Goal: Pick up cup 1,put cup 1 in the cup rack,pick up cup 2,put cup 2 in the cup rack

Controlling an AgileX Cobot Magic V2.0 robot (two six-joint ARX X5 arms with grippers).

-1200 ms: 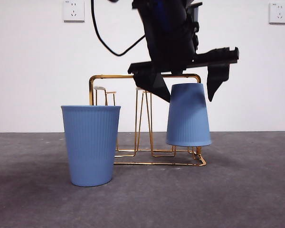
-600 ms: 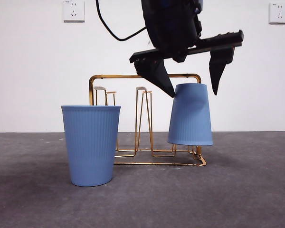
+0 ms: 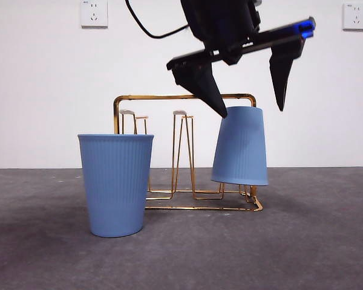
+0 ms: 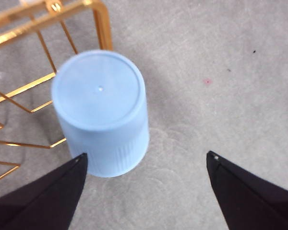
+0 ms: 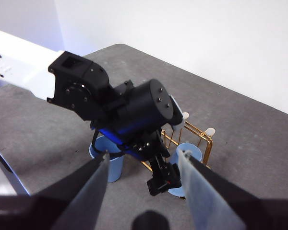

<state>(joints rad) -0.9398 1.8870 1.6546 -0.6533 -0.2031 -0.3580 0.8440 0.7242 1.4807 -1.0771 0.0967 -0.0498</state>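
Above the inverted cup on the cup rack, left gripper tilted, jaws spread, empty.

The front view looks level from table height, close up. The left wrist camera looks down at a slant, near; the right one looks from high, at about five o'clock. All share the rack and the upturned cup.
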